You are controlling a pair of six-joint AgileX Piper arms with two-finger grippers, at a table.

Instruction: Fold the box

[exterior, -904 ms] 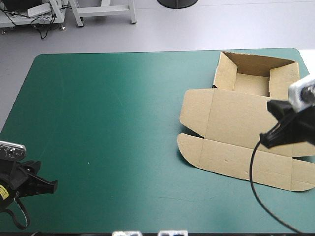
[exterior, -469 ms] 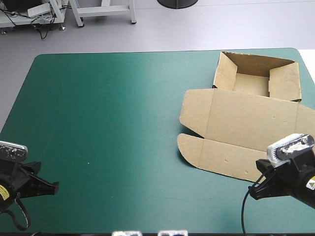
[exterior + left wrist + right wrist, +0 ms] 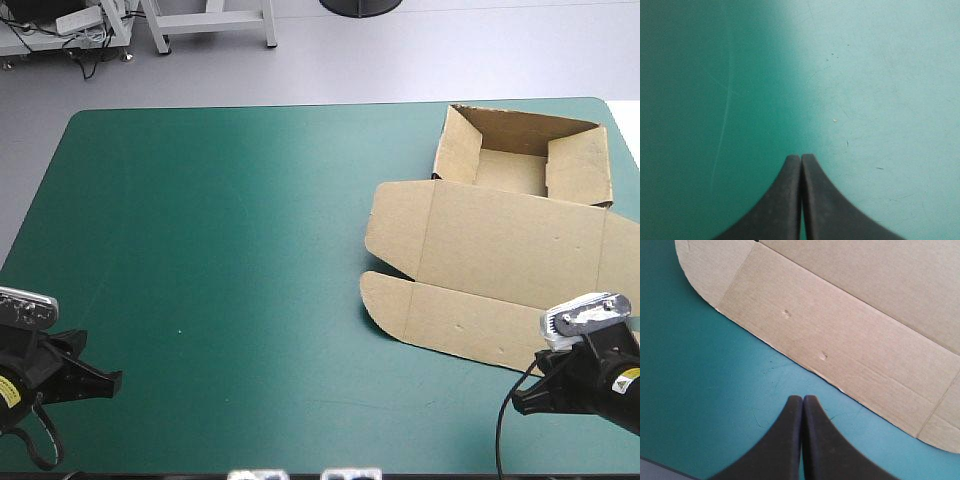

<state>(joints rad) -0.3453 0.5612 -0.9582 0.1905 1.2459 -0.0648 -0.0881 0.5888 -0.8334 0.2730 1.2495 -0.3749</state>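
Seemingly raised, both closed: right gripper [image 3: 520,400] beside box [image 3: 480,250], left gripper [image 3: 110,378] apart.

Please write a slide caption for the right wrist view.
Shut black two-finger claw above the teal-green table cover, just short of the flat brown cardboard box lid.

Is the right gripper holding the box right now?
No, the right gripper has its jaws shut together over the teal-green cover, just short of the near edge of the box.
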